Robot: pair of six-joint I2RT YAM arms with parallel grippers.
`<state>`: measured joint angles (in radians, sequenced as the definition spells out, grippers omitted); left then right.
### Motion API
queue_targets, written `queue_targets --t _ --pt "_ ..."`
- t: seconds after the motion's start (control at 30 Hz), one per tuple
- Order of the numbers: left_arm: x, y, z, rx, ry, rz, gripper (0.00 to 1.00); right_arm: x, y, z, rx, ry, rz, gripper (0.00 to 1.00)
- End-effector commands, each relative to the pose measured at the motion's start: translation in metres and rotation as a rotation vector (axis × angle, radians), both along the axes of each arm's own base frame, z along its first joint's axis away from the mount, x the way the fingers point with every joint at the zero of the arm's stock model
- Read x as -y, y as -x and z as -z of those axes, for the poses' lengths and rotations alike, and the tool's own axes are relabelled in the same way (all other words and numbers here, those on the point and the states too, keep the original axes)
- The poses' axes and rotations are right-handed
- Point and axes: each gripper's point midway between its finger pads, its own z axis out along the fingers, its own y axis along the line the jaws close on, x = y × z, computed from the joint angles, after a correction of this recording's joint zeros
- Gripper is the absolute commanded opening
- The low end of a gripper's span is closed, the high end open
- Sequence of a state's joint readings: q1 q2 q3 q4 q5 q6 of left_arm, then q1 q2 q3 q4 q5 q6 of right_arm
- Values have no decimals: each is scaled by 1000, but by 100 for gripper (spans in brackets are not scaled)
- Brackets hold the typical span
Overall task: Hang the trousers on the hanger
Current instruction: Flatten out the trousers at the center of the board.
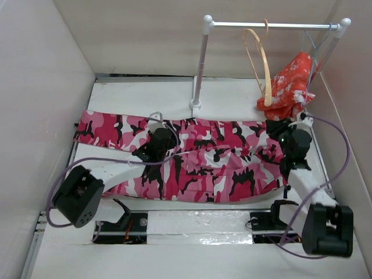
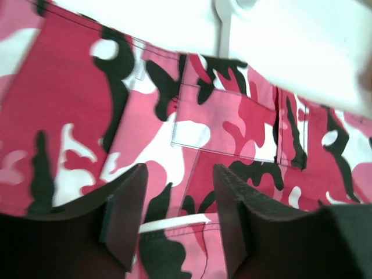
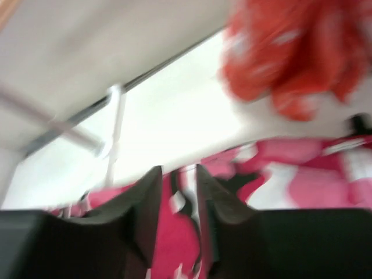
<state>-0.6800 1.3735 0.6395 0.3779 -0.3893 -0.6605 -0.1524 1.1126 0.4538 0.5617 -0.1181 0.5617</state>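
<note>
White desk (image 1: 145, 93) carries the trousers (image 1: 221, 168) spread flat, with bare strips along its far and near edges. Hanger (image 1: 264, 64) hangs on the rack (image 1: 200, 64), back right. Left tool (image 2: 179, 174) is open above mid-fabric. Right tool (image 3: 178, 174) is narrowly open over the right end.

High rear overview, two close low wrist views (common ground: trousers (image 1: 221, 168))

Trousers (image 1: 203, 157) in a pink, red, white and black camouflage print. White table (image 1: 133, 96). Pale tan hanger (image 1: 265, 70). Orange-red cloth (image 1: 290, 84) with a white floral pattern.
</note>
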Motion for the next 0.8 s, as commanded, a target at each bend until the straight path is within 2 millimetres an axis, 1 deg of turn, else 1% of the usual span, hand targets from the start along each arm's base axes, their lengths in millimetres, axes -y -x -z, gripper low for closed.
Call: queue_targets --t 0.0,0.03,0.07,0.1,0.13,0.17,0.2,0.23,0.27,0.3,0.33,0.37,0.4,0.43,0.47,0.5,0.53,0.57,0.63,0.67,0.7,0.73,0.77 --pt "-40 5 -10 25 12 -161 45 -24 33 22 -36 44 -28 26" --pt "-51 9 -4 3 0 -184 42 -34 43 30 -43 55 -65 16" --pt "-60 11 -7 4 26 -213 41 -55 54 24 -25 72 -138 11" --pt "-82 12 5 -27 21 -267 41 -68 61 22 -14 81 -191 8" --pt "-95 18 14 -62 14 -302 41 -81 66 20 5 96 -246 7" --pt "-108 20 17 -71 32 -342 41 -96 75 18 17 119 -324 7" --pt "-132 28 34 -123 58 -413 45 -119 84 17 22 124 -407 7" --pt "-142 31 38 -135 78 -440 47 -131 90 14 33 128 -452 7" --pt "-150 34 35 -122 108 -455 51 -145 96 10 54 149 -512 8" --pt "-155 42 45 -148 129 -456 55 -170 107 9 57 162 -601 10" --pt "-158 46 47 -153 138 -462 59 -181 112 7 60 176 -640 12" --pt "-158 49 40 -131 156 -458 60 -190 113 0 74 209 -659 14" --pt "-159 54 44 -145 160 -464 61 -198 115 3 58 229 -681 16" --pt "-161 62 49 -177 158 -477 62 -216 125 3 58 242 -736 20" --pt "-163 65 46 -172 164 -484 63 -221 126 2 66 265 -738 24" --pt "-164 67 44 -172 165 -490 64 -229 127 -6 87 272 -758 29" --pt "-166 78 53 -221 151 -502 64 -243 133 -2 77 287 -806 37" --pt "-166 80 50 -216 161 -498 64 -249 134 0 69 299 -824 41" --pt "-163 88 57 -247 171 -484 65 -263 134 2 59 324 -856 49" --pt "-161 89 58 -250 184 -479 64 -273 138 0 70 324 -887 50" --pt "-159 92 62 -265 190 -467 63 -278 139 2 64 327 -904 50" --pt "-159 94 65 -275 189 -467 60 -282 136 -3 70 326 -910 50" --pt "-154 96 68 -290 186 -456 58 -289 138 1 59 330 -931 51"
